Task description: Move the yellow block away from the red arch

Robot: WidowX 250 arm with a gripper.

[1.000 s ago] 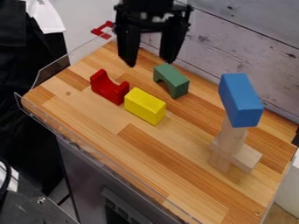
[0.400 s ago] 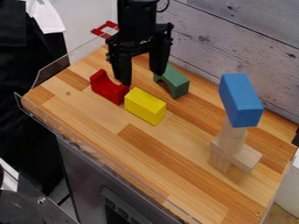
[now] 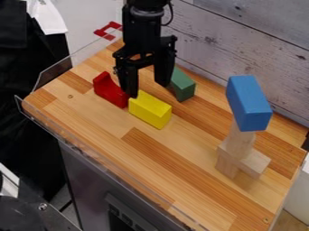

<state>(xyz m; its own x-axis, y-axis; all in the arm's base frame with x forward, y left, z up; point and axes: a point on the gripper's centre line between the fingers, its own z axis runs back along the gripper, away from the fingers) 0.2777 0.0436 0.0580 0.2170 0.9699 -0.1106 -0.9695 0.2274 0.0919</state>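
In the camera view, a black cloth (image 3: 30,85) hung at the far left, well apart from the hand (image 3: 147,89), with a white cloth (image 3: 48,18) at its top. Next came the clear rim (image 3: 55,74) of the tabletop (image 3: 91,118), to the left of the hand, and below it the grey cabinet (image 3: 87,180). A small red bracket (image 3: 100,33) sat up and to the left of the hand, by the tabletop's far left corner.

The red arch (image 3: 107,91) lay just left of the hand, its hollow facing up and its right end beside the yellow block. The hand itself hung upright, released, its two fingers spread apart and pointing down. The left finger's tip came down in front of the place where arch and block met; whether it touched either, I couldn't tell.

The yellow block (image 3: 149,110) lay on its long side just below the hand, nearer the camera. The green arch (image 3: 184,85) stood close on the hand's right, partly behind the right finger.

Well to the right of the hand, a pale wood stack (image 3: 240,139) rose from the tabletop, one of its pieces lying crosswise, and the blue block (image 3: 249,106) lay tilted on top. The plank wall (image 3: 241,40) ran behind.
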